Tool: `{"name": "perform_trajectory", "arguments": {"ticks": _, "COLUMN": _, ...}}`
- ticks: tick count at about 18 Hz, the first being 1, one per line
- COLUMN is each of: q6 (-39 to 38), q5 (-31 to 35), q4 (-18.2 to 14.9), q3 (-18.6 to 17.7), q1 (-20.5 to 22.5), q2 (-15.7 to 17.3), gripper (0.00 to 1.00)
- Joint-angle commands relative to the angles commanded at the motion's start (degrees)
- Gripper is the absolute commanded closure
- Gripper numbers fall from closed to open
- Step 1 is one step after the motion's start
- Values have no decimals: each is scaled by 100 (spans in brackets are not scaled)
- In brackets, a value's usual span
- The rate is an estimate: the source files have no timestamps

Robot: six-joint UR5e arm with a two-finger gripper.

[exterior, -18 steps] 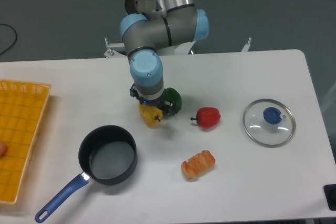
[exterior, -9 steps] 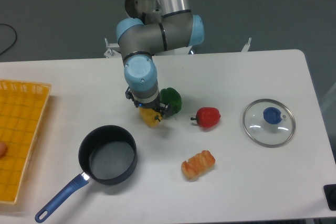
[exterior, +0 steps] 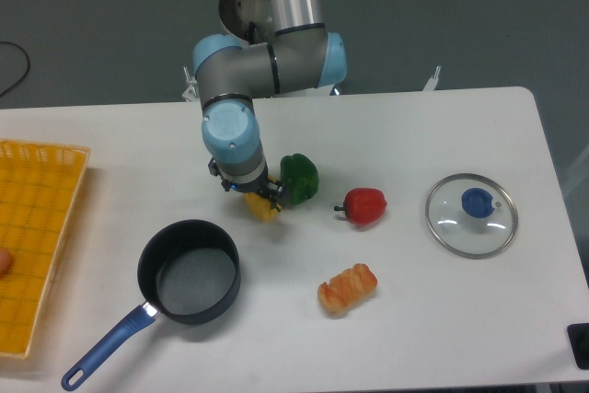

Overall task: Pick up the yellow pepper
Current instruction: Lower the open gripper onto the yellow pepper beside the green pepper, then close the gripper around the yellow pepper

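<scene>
My gripper (exterior: 260, 201) was open over the yellow pepper (exterior: 262, 208), mostly hidden under my wrist, only its lower yellow edge showing. Pepper was still resting on the table (exterior: 414, 319). Green pepper (exterior: 299, 178) sat right beside my fingers, touching or nearly so, which is probably why I came in from above. Black saucepan (exterior: 189, 271) was near, lower left. Red pepper (exterior: 364, 206) and croissant (exterior: 348, 289) lay further right, glass lid (exterior: 471, 214) well apart, yellow basket (exterior: 37, 236) at far left.
</scene>
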Motion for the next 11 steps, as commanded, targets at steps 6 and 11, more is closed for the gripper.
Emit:
{"name": "perform_trajectory", "arguments": {"ticks": 6, "q6": -193, "q5": -9, "q4": 0, "q3": 35, "q1": -194, "q2": 8, "gripper": 0}}
{"name": "perform_trajectory", "arguments": {"ticks": 11, "q6": -220, "q5": 9, "q4": -9, "q3": 132, "q1": -141, "q2": 35, "gripper": 0}}
